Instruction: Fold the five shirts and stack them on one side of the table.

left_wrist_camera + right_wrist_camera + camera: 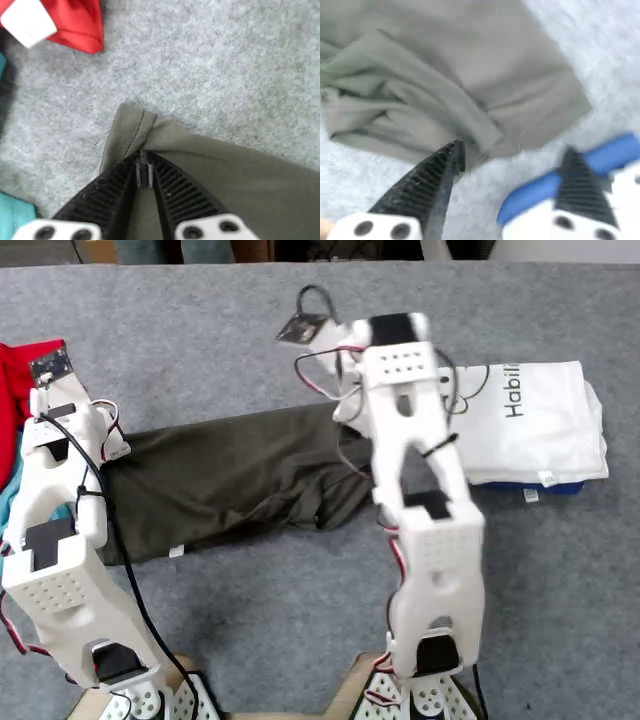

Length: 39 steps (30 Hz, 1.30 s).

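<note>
— How is the left gripper (145, 175) found?
— Its jaws are pressed together, and a hem corner of the olive shirt (210, 165) is pinched between the tips.

— And the right gripper (512, 160)?
— It is spread wide, and nothing is gripped between its fingers. One black finger (440, 170) is seen over the crumpled end of the olive shirt, the other over the edge of a blue shirt (532, 192).

— Where is the olive shirt laid?
— It is stretched as a long band across the middle of the grey table (200, 330), between the two arms, and is bunched at the right arm's end.

— What is seen farther out?
— A folded white shirt (530, 420) is stacked on the blue shirt at the table's right side, just beside the olive one. A red shirt (25, 365) and a teal shirt (8, 510) are heaped at the left edge, near the left arm.
</note>
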Each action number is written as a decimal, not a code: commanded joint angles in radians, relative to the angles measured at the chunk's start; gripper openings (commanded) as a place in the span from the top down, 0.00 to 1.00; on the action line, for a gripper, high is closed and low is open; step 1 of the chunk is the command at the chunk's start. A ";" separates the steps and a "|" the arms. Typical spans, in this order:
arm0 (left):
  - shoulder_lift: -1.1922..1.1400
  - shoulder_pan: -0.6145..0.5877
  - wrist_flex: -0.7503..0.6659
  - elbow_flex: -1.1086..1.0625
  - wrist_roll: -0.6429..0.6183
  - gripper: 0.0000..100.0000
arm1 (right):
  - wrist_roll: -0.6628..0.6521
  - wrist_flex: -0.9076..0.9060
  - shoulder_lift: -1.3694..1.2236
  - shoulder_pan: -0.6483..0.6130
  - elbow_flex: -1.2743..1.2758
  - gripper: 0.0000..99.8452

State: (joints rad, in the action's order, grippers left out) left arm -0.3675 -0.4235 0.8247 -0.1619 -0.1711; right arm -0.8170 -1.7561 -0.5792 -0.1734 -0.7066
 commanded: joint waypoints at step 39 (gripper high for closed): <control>0.025 -0.018 -0.021 0.030 0.005 0.97 | 0.187 0.517 0.019 -0.141 0.234 0.98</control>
State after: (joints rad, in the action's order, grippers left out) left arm -0.3675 -0.4235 0.8201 -0.1619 -0.1711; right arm -0.6406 -1.1500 -0.5715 -0.3560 -0.3261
